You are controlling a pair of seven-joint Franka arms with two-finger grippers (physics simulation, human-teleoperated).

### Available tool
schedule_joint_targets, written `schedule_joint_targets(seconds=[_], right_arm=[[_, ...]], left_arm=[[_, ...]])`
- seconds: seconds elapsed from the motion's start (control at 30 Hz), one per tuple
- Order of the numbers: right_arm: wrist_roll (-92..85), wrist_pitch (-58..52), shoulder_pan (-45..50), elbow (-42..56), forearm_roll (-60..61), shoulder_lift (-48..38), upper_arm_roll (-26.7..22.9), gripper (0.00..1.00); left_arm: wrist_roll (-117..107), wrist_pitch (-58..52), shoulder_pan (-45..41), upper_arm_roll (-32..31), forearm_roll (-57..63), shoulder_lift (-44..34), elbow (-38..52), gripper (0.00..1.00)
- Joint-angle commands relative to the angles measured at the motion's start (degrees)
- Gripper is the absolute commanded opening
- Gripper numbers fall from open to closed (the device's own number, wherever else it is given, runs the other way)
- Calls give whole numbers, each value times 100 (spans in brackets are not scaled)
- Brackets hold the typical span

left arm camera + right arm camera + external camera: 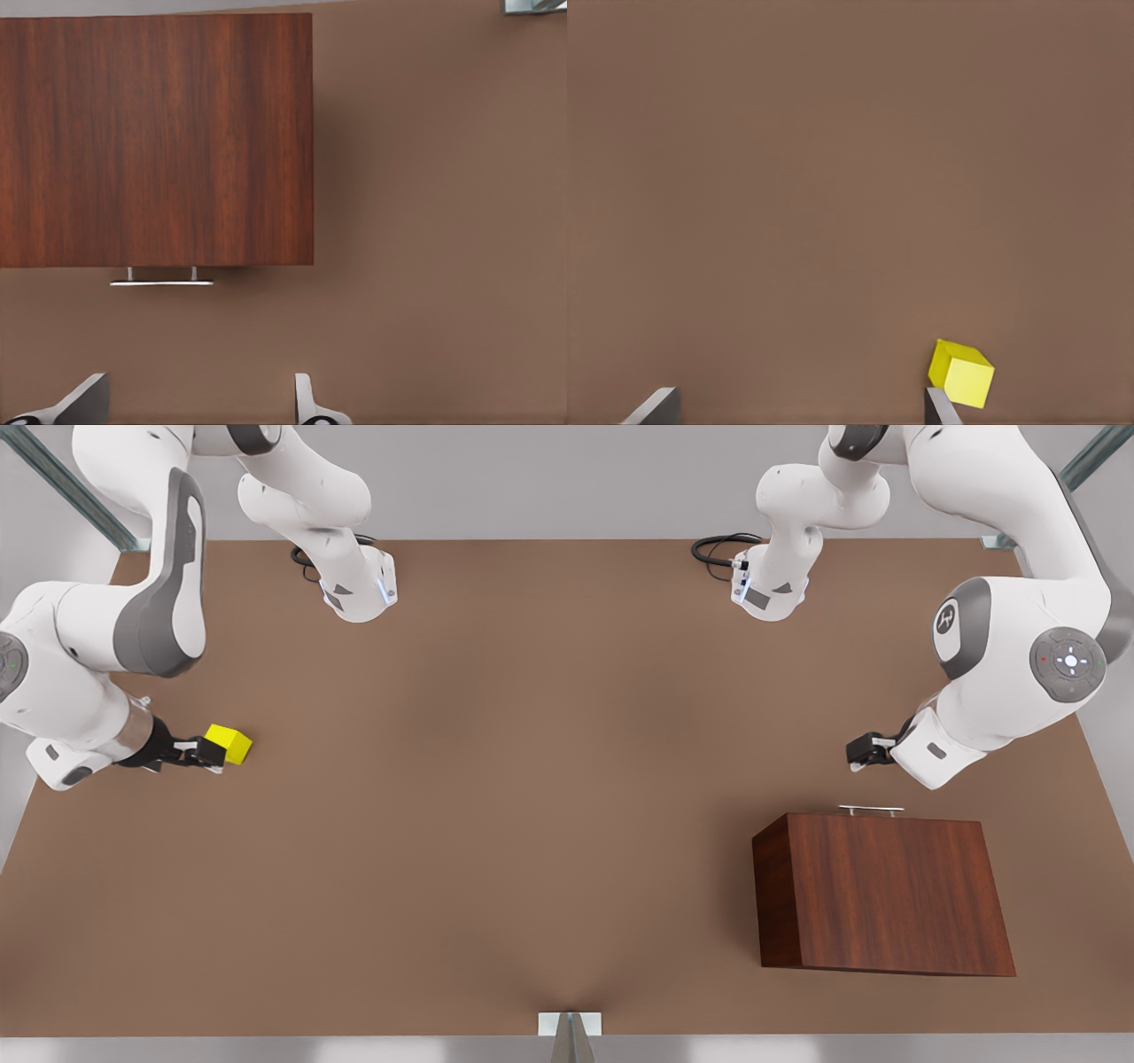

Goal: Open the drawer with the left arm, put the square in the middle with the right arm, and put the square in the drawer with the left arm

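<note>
Brown tabletop (532,779) runs wall to wall under both arms, bare but for two things. We start at the left end effector (861,753), which hangs near the cabinet's handle side, at the front view's right. Its fingertips (306,398) stand spread wide in the left wrist view, holding nothing, with the silver bar handle (161,282) ahead of them and not yet between them. The drawer (873,812) looks shut, its front flush with the dark wood cabinet (886,895).

Out at the front view's left, the right end effector (208,755) sits low by the square (229,743). In the right wrist view its fingertips (941,407) are also spread, and the yellow cube lies just beside one of them, off to the outer side and not in the gap. It looks turned or tipped out of line with the fingers.

We judge that the opening step has not begun. The risks we see are two. The left end effector stands off to one side of the handle, so if it closes without centring it may clip the bar's end or miss it. The right one, closing where it now is, would likely grip air or knock the cube away, since the square is outside the gap and skewed; a corner grip could let it spin out and roll far from the middle.
</note>
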Motion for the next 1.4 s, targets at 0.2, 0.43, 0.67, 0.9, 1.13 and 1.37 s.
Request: schedule_joint_targets(seconds=[0.2, 0.43, 0.67, 0.9, 1.13, 1.37], right_arm=[[9, 404, 40, -950, 18, -151, -633, 100], [158, 1819, -40, -2496, 35, 25, -1318, 100], [439, 3287, -250, -3692, 114, 271, -1767, 100], [158, 4227, -655, -4254, 158, 561, -1802, 100], [-202, 4535, -637, -4492, 316, 763, -1784, 100], [-299, 4799, -646, -4800, 316, 869, -1784, 97]], left_arm=[[-3277, 2223, 18, 167, 2, -1037, -2267, 100], [-6047, 4544, 35, 404, -7, -1767, -4315, 100], [-6908, 5660, 35, 554, -33, -1644, -5168, 100], [-7137, 5870, 44, 633, -51, -1380, -5273, 100], [-7154, 6310, 150, 809, -147, -1081, -5414, 100], [-7154, 6451, 246, 826, -191, -818, -5414, 100]])
